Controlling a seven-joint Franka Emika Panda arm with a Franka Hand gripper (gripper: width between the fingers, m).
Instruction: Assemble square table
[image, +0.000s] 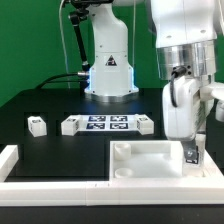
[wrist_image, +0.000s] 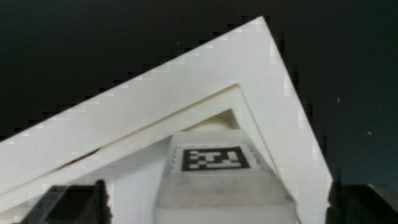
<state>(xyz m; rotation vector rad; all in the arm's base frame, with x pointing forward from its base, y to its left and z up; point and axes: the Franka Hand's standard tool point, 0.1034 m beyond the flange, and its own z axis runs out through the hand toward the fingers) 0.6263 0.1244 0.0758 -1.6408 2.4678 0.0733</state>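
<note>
The square table's panel (image: 140, 160) lies at the front of the black tabletop (image: 40, 100), toward the exterior view's right, with one corner under me. The black-white tag (wrist_image: 217, 157) on the leg in that corner shows a blocky pattern, no letters. My claw (image: 190, 153) stands spread, pinching nothing; the wrist view crops my fingertips. A leg (image: 37, 125) sits well apart, its tag too small to read.

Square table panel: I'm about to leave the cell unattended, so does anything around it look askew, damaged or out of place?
Nothing stands out. The square table panel lies flat and looks undamaged. The claw hangs open over its edge, holding nothing. One leg stands apart at the exterior view's left.
</note>
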